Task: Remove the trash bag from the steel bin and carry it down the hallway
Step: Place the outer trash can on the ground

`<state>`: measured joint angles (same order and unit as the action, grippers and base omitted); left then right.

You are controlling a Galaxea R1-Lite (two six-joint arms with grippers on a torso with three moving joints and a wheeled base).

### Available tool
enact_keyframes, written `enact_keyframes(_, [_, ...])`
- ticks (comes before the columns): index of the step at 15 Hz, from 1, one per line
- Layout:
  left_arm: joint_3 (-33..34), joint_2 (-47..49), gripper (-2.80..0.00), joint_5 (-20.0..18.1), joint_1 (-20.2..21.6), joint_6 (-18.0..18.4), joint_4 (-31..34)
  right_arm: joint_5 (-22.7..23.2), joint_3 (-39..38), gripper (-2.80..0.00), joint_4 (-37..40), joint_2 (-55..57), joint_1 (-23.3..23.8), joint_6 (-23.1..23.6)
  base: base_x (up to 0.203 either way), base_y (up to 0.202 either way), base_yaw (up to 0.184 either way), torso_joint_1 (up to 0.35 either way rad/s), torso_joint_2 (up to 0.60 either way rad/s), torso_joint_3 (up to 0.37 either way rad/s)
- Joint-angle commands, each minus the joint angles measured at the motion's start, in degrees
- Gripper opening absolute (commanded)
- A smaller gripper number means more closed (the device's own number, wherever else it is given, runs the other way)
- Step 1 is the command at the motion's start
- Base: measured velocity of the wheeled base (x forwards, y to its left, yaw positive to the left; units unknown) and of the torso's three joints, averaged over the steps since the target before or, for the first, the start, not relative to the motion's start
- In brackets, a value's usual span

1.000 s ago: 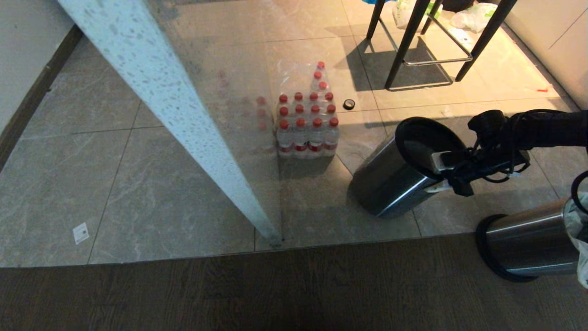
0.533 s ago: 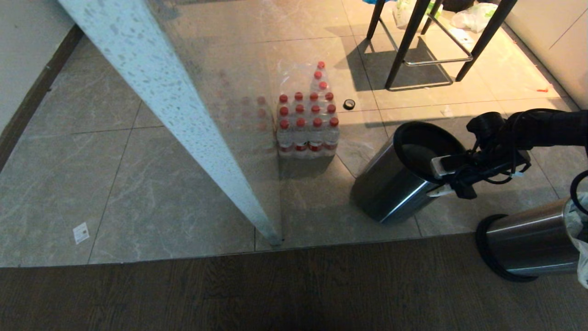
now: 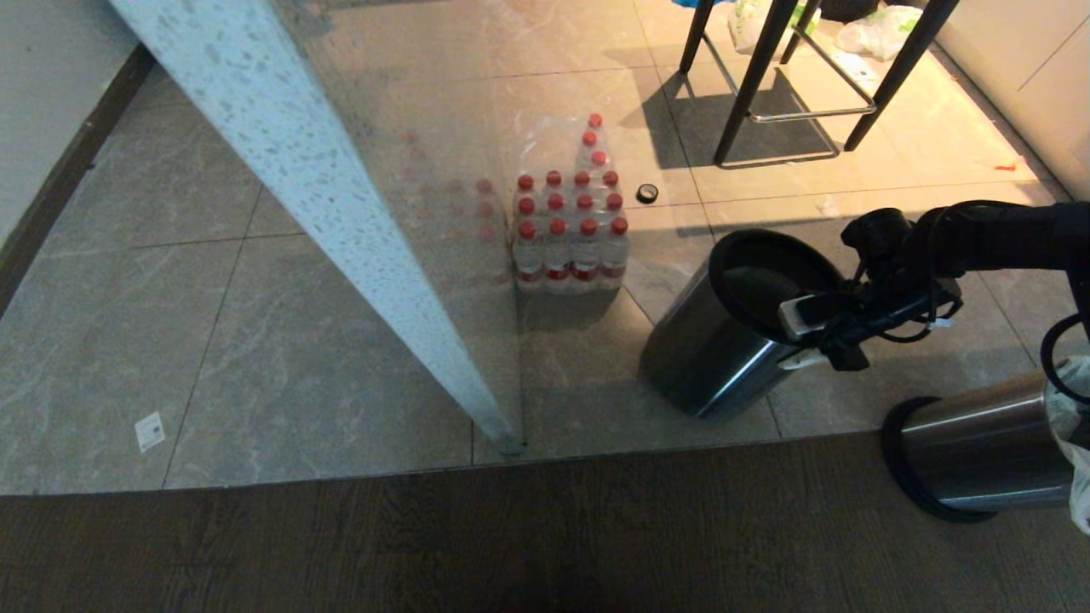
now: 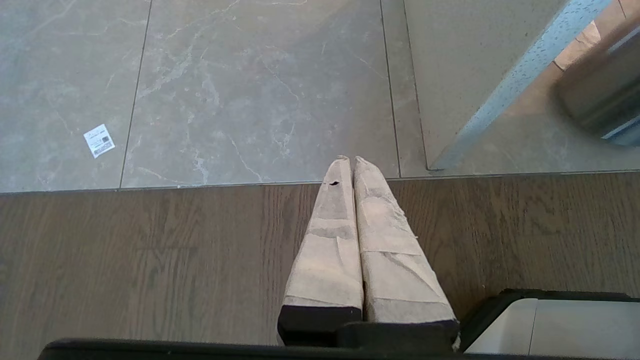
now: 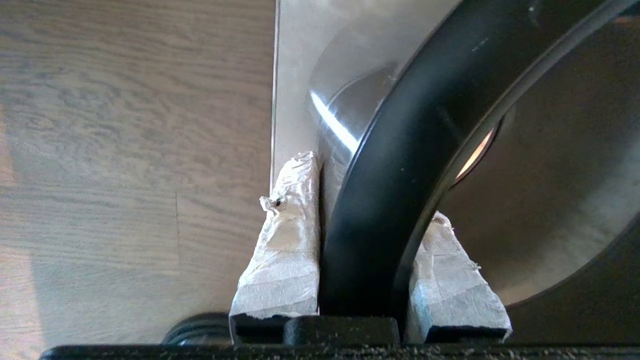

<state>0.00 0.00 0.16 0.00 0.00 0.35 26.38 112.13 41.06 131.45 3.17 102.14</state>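
Right wrist view: tape-wrapped right gripper (image 5: pixel 367 225) clamps the tilted, brushed-steel bin (image 3: pixel 724 345) by its round black rim (image 5: pixel 400 165).

A home's kitchen or dining corner. Grey marble-look floor tiles (image 3: pixel 255 340) meet wood flooring (image 3: pixel 511 545). A shrink-wrapped pack of water bottles (image 3: pixel 569 230) stands at centre, dark stool legs (image 3: pixel 749 85) at one o'clock, steel bins (image 3: pixel 724 358) at four o'clock.

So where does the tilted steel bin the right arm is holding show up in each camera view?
Head view: steel bin right of centre, tipped, its black rim pinched by the right hand.
Left wrist view: a blurred bit of a steel bin at the right edge; which bin, I cannot tell.
Right wrist view: rim fills the middle, between the fingers.
Shared landmark: the line where tiles meet wood floor.
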Motion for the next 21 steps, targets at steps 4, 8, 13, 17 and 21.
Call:
enact_keyframes(4, [0.0,0.0,-2.80,0.0,0.0,0.0,0.0,-0.9,0.2,-2.80,-0.2,0.1,-1.8,0.6,0.000,0.000,0.000,0.000,0.00,0.000])
enact_keyframes(8, [0.0,0.0,-2.80,0.0,0.0,0.0,0.0,-1.8,0.2,-2.80,0.0,1.5,-1.8,0.2,0.000,0.000,0.000,0.000,0.00,0.000])
enact_keyframes(13, [0.0,0.0,-2.80,0.0,0.0,0.0,0.0,-1.0,0.2,-2.80,-2.1,3.3,-1.5,0.0,0.000,0.000,0.000,0.000,0.00,0.000])
enact_keyframes(17, [0.0,0.0,-2.80,0.0,0.0,0.0,0.0,0.4,0.2,-2.80,-2.2,4.2,-1.4,-0.2,0.000,0.000,0.000,0.000,0.00,0.000])
enact_keyframes(21, [0.0,0.0,-2.80,0.1,0.0,0.0,0.0,0.5,0.1,-2.80,-2.1,2.6,0.0,-0.2,0.000,0.000,0.000,0.000,0.00,0.000])
